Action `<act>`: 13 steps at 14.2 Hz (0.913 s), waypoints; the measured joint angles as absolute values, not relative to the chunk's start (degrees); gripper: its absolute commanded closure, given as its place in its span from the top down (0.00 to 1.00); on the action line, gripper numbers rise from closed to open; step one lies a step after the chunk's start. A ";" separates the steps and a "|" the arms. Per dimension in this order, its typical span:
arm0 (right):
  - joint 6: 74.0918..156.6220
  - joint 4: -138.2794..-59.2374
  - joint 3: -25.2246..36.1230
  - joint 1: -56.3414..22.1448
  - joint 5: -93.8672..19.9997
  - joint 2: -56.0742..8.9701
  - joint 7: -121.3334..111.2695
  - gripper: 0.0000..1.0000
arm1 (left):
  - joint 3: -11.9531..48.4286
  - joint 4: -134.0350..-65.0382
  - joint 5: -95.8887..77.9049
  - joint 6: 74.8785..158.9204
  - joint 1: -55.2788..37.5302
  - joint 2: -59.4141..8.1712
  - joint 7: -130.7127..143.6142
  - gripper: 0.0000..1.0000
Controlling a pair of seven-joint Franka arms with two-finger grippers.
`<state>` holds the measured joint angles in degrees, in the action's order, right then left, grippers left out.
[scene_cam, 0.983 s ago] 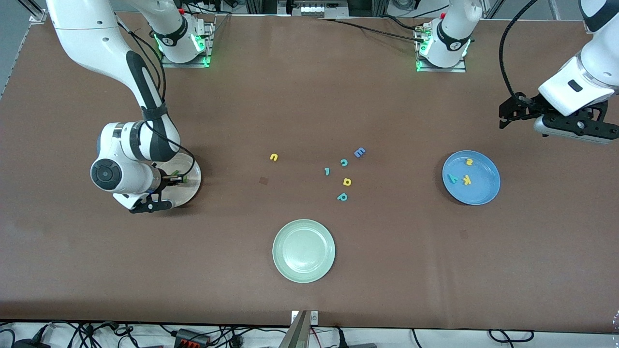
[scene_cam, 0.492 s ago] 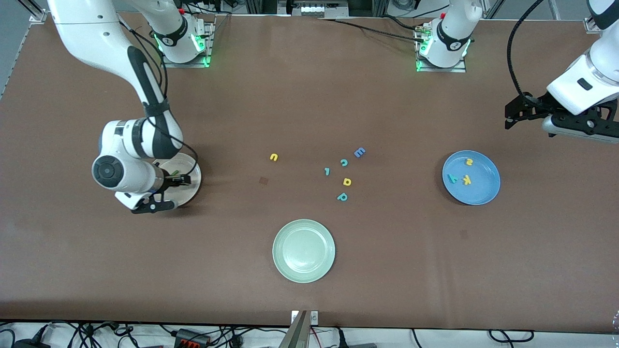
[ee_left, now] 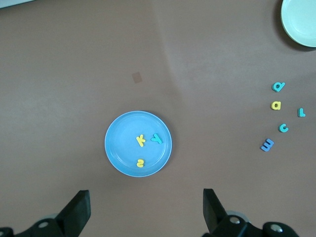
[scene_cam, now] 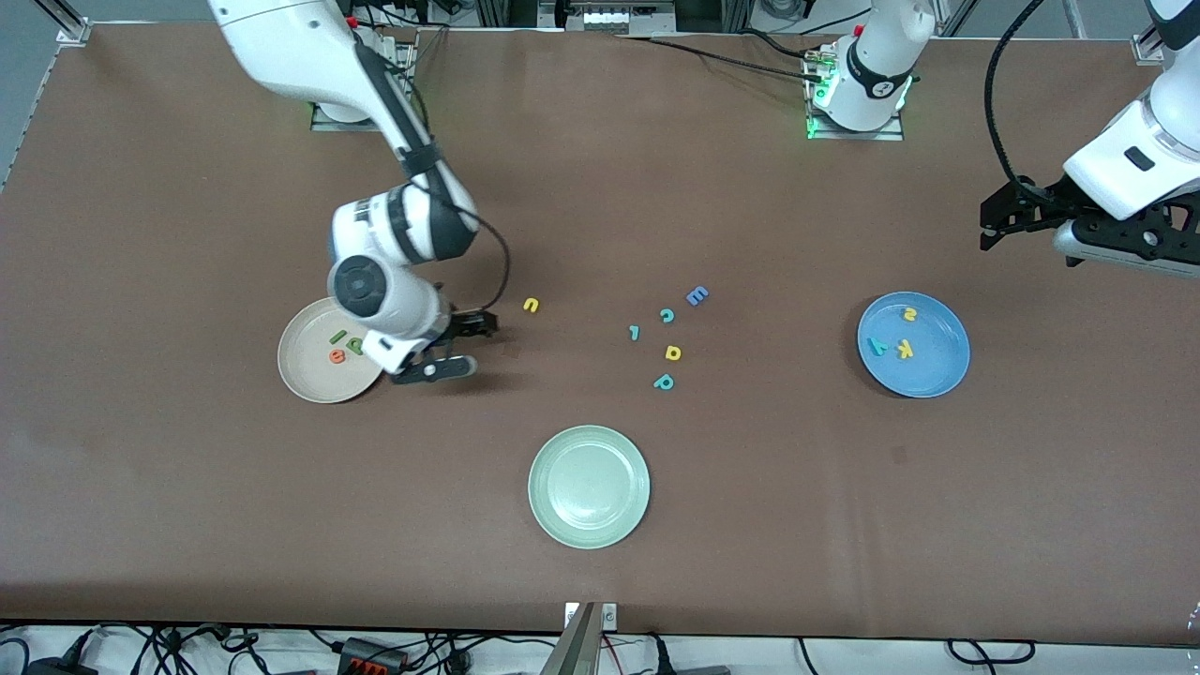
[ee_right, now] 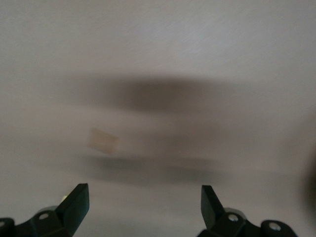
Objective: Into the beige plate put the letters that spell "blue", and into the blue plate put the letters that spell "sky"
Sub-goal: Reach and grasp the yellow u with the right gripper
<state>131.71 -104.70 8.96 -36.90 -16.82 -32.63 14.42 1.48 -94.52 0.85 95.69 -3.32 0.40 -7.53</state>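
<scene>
Even overhead light, soft shadows; right wrist view smeared by blur.

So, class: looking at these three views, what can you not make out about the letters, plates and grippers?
- Right wrist view: motion blur; only bare table, a bit of a yellow letter and open right gripper show.
- Front view: right arm covers part of the beige plate's rim.
- Left wrist view: the picture edge cuts off the pale green plate.
- Left wrist view: the picture edge cuts off the open left gripper.
</scene>
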 measured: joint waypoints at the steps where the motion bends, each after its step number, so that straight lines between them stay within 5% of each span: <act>1: 132.73 -104.76 8.96 -38.64 -16.86 -33.24 19.34 1.00 | 1.48 -94.37 0.85 95.60 -3.36 0.21 -7.53 1.00; 8: 136.20 -104.92 9.03 -47.60 -16.91 -37.17 47.87 0.94 | 1.40 -94.15 0.85 95.58 -3.22 0.08 -7.53 1.00; 13: 136.18 -105.03 9.23 -47.65 -16.91 -37.34 50.66 0.67 | 1.40 -94.15 0.85 95.56 -3.20 0.00 -7.53 1.00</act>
<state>136.18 -105.03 9.23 -47.65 -16.91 -37.34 50.66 1.40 -94.15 0.85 95.56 -3.20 0.00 -7.53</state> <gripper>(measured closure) 0.167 0.000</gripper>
